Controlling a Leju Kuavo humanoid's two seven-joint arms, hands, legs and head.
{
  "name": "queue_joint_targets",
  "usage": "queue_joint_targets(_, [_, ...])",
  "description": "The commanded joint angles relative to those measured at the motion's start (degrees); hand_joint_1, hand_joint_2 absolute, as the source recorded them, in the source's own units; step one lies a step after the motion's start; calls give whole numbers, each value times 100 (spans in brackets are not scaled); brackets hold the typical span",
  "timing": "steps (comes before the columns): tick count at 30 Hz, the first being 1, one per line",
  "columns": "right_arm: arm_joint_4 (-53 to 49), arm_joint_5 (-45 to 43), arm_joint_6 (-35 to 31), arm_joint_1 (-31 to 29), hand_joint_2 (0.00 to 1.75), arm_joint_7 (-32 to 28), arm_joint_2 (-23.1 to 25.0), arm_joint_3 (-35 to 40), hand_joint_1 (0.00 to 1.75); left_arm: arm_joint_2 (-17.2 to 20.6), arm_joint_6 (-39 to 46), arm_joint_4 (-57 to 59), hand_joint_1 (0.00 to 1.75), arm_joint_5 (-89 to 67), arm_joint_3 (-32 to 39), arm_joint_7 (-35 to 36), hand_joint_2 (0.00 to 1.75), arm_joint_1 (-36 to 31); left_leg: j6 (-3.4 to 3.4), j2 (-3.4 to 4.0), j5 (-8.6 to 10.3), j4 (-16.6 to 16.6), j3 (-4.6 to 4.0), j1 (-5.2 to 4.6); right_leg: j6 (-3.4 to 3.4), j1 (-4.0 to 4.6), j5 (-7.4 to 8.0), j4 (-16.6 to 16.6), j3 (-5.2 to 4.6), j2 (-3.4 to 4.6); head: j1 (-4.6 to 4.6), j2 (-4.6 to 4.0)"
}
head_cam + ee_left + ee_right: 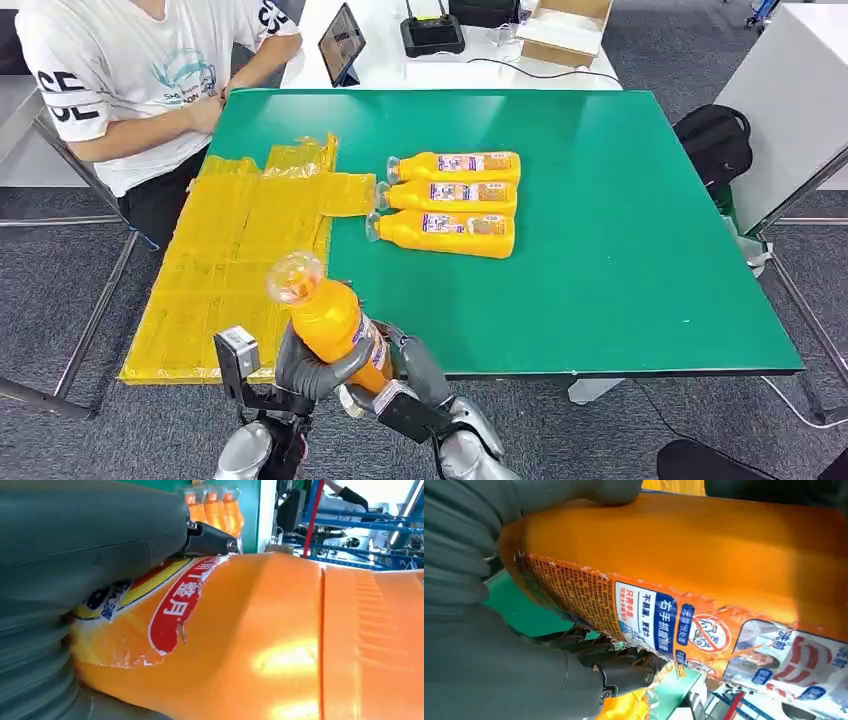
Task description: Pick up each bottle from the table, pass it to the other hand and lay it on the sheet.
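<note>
**Bottle held in both hands at the table's near edge**

Surface: green table [620, 250] on grey carpet, with a yellow sheet [235, 270] spread over its left part and hanging past the near left edge.

Nearest item: orange bottle [330, 318], tilted with its clear cap up and away from the robot, above the near edge where sheet meets green. Left hand [305, 372] wraps its fingers around the lower body; the left wrist view shows thumb and a dark finger pressed to the label. Right hand [415, 372] grips the base end from the other side; the right wrist view shows its fingers under the label.

Middle of table: three more bottles [450, 195] lying side by side, touching, caps toward the sheet.

Far side: seated person [130, 80] in a white shirt at the left corner; white desk [450, 60] with a tablet [342, 42], a black device and a cardboard box. Black bag [715, 140] on the floor to the right.
</note>
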Motion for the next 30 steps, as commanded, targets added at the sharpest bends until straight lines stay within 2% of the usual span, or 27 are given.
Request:
queue_joint_targets(1, [198, -12, 69, 5, 175, 29, -20, 183, 175, 95, -61, 370, 175, 7, -75, 54, 175, -255, 6, -1, -9, -7, 32, 3, -19, 7, -10, -8, 34, -9, 2, 0])
queue_joint_targets(2, [170, -19, 52, 21, 175, 13, -24, 169, 175, 84, -79, 368, 175, 39, -44, 66, 175, -250, 5, -3, -5, -6, 21, 0, -13, 3, -7, -5, 22, -9, 2, 0])
queue_joint_targets(3, [69, -8, -9, 59, 175, -24, -25, 162, 126, 78, -82, 345, 175, 48, -6, 67, 175, -246, 7, -2, -9, -7, 32, 1, -19, 6, -10, -7, 33, -10, 2, 0])
queue_joint_targets(4, [69, -8, -9, 59, 175, -24, -25, 162, 126, 78, -82, 345, 175, 48, -6, 67, 175, -246, 6, -2, -6, -7, 24, 0, -15, 3, -8, -6, 26, -9, 2, 0])
queue_joint_targets(5, [-98, -18, -37, 101, 175, -8, -26, 163, 0, 75, 11, 304, 175, 16, 71, 77, 175, -251, 5, -2, -5, -5, 18, 0, -12, 3, -6, -5, 19, -7, 2, 0])
queue_joint_targets(6, [-146, -19, -15, 101, 0, -1, -32, 176, 0, 77, 36, 295, 175, 18, 103, 78, 175, -263, 7, 0, -11, -6, 32, 1, -19, 6, -12, -6, 34, -9, 4, 0])
queue_joint_targets(10, [-216, -24, 23, 98, 0, 53, -36, 186, 0, 104, 29, 280, 175, 18, 129, 75, 175, -289, 5, 2, -5, -5, 19, -1, -14, 3, -5, -4, 19, -4, 2, 0])
queue_joint_targets(12, [-611, -254, 335, 201, 0, -49, -107, 216, 0, 81, 173, 307, 175, -8, 241, 58, 175, -372, 5, 2, -6, -5, 20, 1, -14, 5, -5, -5, 20, -4, 2, 0])
queue_joint_targets(15, [-1501, -760, 966, 323, 0, -124, -265, 260, 0, 138, 521, 383, 175, -71, 545, 9, 175, -744, 7, -7, -8, 0, 22, 1, -20, 5, -11, 1, 24, -15, 2, 0])
queue_joint_targets(17, [-1938, -813, 1078, 344, 0, -39, -375, 277, 0, 212, 951, 511, 175, -241, 838, -7, 175, -1155, 7, -7, -5, 3, 15, 1, -20, 6, -9, 4, 18, -15, 0, 0])
queue_joint_targets(20, [-2022, -828, 1100, 350, 0, 26, -403, 261, 0, 254, 917, 583, 175, -208, 928, 13, 175, -1312, 5, -10, 2, -3, 14, 1, -17, 5, -4, -1, 18, -17, 2, 0])
queue_joint_targets(22, [-1925, -785, 958, 296, 0, 50, -360, 210, 0, 282, 1411, 695, 175, -447, 1160, -41, 175, -1580, 0, 2, 2, -5, 22, 4, -20, 8, 1, -5, 21, -5, 0, 0])
queue_joint_targets(24, [-1861, -705, 613, 251, 0, -27, -289, 133, 0, 426, 2396, 922, 175, -1246, 1342, -272, 175, -1995, -1, -10, 7, -5, 20, 3, -29, 7, 5, -4, 21, -18, 0, 0])
queue_joint_targets(26, [-1851, -711, 590, 214, 0, -24, -277, 162, 0, 471, 2340, 1006, 175, -1239, 1477, -260, 175, -2146, -2, -2, 8, -1, 18, 4, -30, 8, 5, 1, 18, -9, 2, 0])
queue_joint_targets(27, [-1937, -564, 70, 267, 0, -119, -206, 60, 0, 531, 2870, 1182, 175, -1786, 1535, -210, 175, -2299, -4, 3, 11, -2, 12, 4, -27, 8, 10, 1, 10, -3, 0, 0])
queue_joint_targets(28, [-2005, -573, -121, 281, 0, -175, -168, 47, 0, 630, 3549, 1430, 175, -2452, 1572, -249, 175, -2485, -3, 5, 8, -3, 23, 5, -34, 10, 8, 1, 19, -2, 0, 0])
queue_joint_targets(29, [-2175, -540, -572, 333, 0, -351, -82, -9, 0, 740, 3642, 1788, 175, -2703, 1668, -132, 175, -2733, -6, -3, 13, -3, 11, 3, -26, 6, 10, 4, 9, -7, 0, 0])
queue_joint_targets(30, [-2282, -592, -651, 338, 0, -336, -96, 59, 0, 841, 3973, 2072, 175, -3257, 1651, -93, 175, -2905, -4, -3, 10, -4, 24, 5, -35, 9, 6, 3, 22, -10, 0, 0])
